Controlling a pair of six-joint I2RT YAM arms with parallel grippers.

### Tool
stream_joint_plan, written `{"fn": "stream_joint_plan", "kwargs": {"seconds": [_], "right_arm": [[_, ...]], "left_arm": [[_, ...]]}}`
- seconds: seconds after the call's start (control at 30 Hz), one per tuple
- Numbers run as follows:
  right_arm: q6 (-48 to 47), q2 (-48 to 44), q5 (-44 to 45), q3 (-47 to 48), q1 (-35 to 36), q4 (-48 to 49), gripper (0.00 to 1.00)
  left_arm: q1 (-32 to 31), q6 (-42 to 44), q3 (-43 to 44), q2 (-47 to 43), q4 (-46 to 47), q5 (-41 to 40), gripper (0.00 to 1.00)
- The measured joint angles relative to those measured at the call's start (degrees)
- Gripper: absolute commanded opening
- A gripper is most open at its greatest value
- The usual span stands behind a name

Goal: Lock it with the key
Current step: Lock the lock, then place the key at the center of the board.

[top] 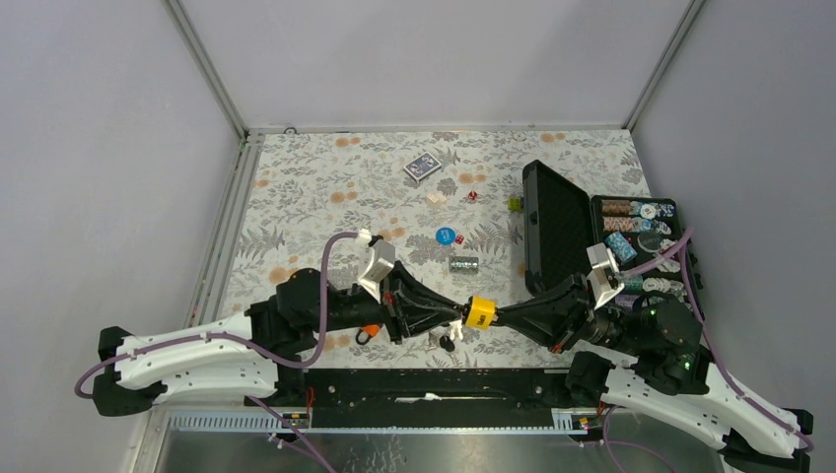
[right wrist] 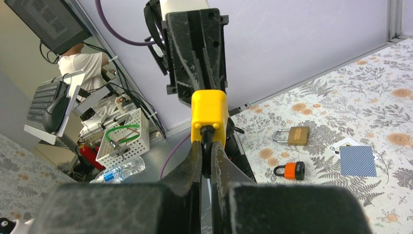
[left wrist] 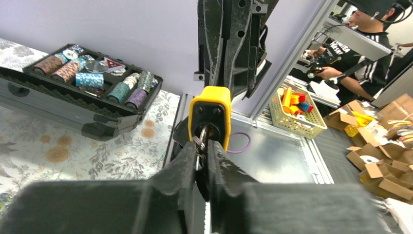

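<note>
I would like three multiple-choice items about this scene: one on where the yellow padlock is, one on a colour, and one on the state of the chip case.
1. Where is the yellow padlock?
A. Lying beside the playing cards.
B. In the air between the left gripper and the right gripper.
C. Inside the chip case.

2. What colour is the small padlock lying near the brass padlock?
A. Orange.
B. Green.
C. White.

3. The chip case is:
A. shut.
B. open.
C. upside down.

Answers:
1 B: the right gripper clamps its shackle and the left gripper pinches the key at its base.
2 A: the orange padlock shows in the right wrist view.
3 B: its chips lie uncovered.
</note>
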Motion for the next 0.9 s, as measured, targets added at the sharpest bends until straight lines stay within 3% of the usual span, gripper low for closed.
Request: {"fn": "stream_joint_plan", "kwargs": {"seconds": [0.47,0.77,0.9], "right_arm": [[-0.37,0.81,0.11,-0.44,0.0,-0.66,0.0],[-0.63,-0.02,0.57,-0.44,0.0,-1.73,0.0],[-0.66,0.04,0.57,-0.44,0.0,-1.7,0.0]], "left_arm": [[-0.07,0.37,-2.01,-3.39,-1.4,-2.8,0.0],[0.15,3.23,-2.36,-15.04,-9.77,-10.23,0.0],[0.15,3.39,-2.6,-16.0,-11.56,-12.7,0.0]]}}
